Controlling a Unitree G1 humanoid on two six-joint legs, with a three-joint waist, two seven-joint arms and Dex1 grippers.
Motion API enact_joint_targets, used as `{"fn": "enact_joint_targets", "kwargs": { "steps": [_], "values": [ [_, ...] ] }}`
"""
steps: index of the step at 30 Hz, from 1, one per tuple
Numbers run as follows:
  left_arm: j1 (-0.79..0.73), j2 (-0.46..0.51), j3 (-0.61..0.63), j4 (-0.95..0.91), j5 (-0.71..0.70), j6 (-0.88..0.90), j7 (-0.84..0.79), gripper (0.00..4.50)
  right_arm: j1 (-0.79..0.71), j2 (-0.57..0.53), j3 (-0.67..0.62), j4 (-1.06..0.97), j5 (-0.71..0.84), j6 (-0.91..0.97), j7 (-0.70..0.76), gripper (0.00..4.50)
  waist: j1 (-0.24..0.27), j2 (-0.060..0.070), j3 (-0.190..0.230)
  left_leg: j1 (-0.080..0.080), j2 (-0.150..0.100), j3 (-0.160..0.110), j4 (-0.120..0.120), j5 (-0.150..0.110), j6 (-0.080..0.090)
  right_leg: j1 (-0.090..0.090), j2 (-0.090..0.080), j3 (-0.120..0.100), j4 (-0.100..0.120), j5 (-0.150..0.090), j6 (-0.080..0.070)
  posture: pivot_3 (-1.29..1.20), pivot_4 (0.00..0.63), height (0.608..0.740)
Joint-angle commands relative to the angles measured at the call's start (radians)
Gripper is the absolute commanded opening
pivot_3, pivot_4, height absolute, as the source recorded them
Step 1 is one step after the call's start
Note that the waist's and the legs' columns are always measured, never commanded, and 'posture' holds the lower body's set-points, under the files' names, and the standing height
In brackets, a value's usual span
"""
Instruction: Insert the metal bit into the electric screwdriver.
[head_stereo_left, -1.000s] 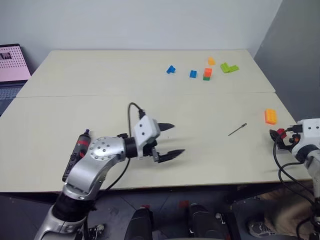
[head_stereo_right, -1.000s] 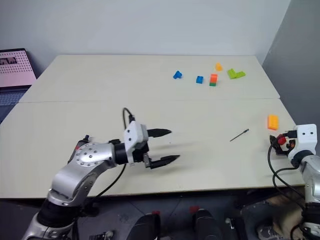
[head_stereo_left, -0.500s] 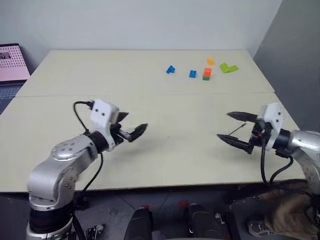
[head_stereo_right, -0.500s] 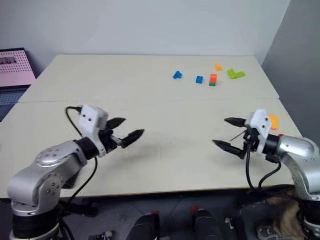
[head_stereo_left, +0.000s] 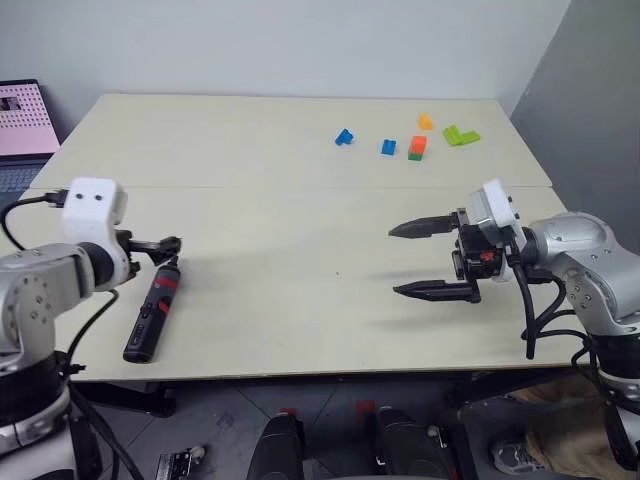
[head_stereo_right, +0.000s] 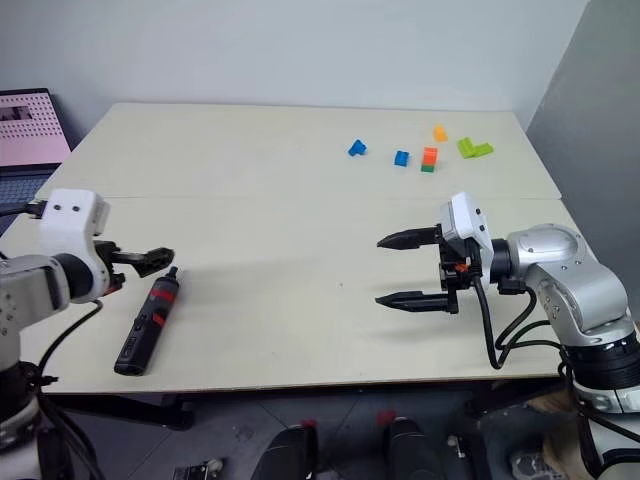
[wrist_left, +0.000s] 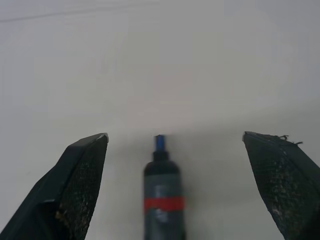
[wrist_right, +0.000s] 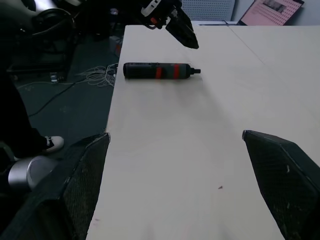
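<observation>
Screwdriver (head_stereo_left: 150, 317) lies near the table's (head_stereo_left: 300, 330) front edge, seemingly untouched; both hands (head_stereo_left: 150, 246) (head_stereo_left: 412, 260) spread wide, empty.

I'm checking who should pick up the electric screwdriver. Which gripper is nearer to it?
Left. The left gripper hovers open just above the electric screwdriver; the right gripper, also open, is far across the table.

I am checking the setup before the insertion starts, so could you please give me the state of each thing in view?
electric screwdriver: lying flat near the table's front edge, not held.
left gripper: open, fingers either side of the screwdriver's tip.
right gripper: open, empty, above the table.
laptop: open, screen lit.
</observation>
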Motion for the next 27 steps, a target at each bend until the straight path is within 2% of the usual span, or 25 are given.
{"fn": "enact_joint_targets", "kwargs": {
  "steps": [1, 7, 14, 26, 27],
  "values": [
    [-0.043, 0.032, -0.045, 0.103, 0.02, 0.043, -0.015, 4.5, -0.035, 0.02, 0.017, -0.008, -0.006, -0.024, 0.028, 4.47, 0.002, 0.0, 0.0, 0.0, 0.0, 0.0, 0.0, 0.0, 0.0, 0.0, 0.0, 0.0, 0.0, 0.0, 0.0, 0.0, 0.15, 0.74],
    [-0.091, 0.016, -0.143, 0.215, 0.027, 0.078, -0.018, 4.5, -0.035, 0.039, 0.03, -0.021, -0.018, -0.028, 0.027, 4.47, 0.003, 0.0, 0.0, 0.0, 0.0, 0.0, -0.001, 0.0, 0.0, -0.001, 0.0, 0.0, 0.0, 0.001, 0.002, 0.0, 0.15, 0.74],
    [-0.173, 0.006, -0.246, 0.373, 0.067, -0.004, -0.037, 4.5, -0.02, 0.04, 0.03, -0.066, 0.007, -0.003, 0.023, 4.47, 0.005, 0.0, 0.0, 0.0, 0.0, 0.0, -0.001, 0.0, 0.0, -0.001, -0.001, -0.001, 0.001, 0.002, 0.004, 0.0, 0.15, 0.74],
    [-0.25, -0.016, -0.324, 0.528, 0.094, -0.053, -0.079, 4.5, -0.032, 0.016, 0.021, -0.08, 0.016, 0.016, 0.043, 4.47, 0.011, 0.0, 0.0, -0.001, 0.0, 0.0, -0.001, 0.0, 0.0, -0.001, -0.001, -0.001, 0.001, 0.003, 0.004, 0.0, 0.15, 0.74],
    [-0.255, -0.019, -0.33, 0.54, 0.097, -0.063, -0.082, 4.32, -0.033, 0.015, 0.022, -0.08, 0.014, 0.014, 0.043, 4.49, 0.012, 0.0, 0.0, -0.001, 0.0, 0.0, -0.001, 0.0, 0.0, -0.001, -0.001, -0.001, 0.001, 0.003, 0.005, 0.0, 0.15, 0.74]
  ]
}}
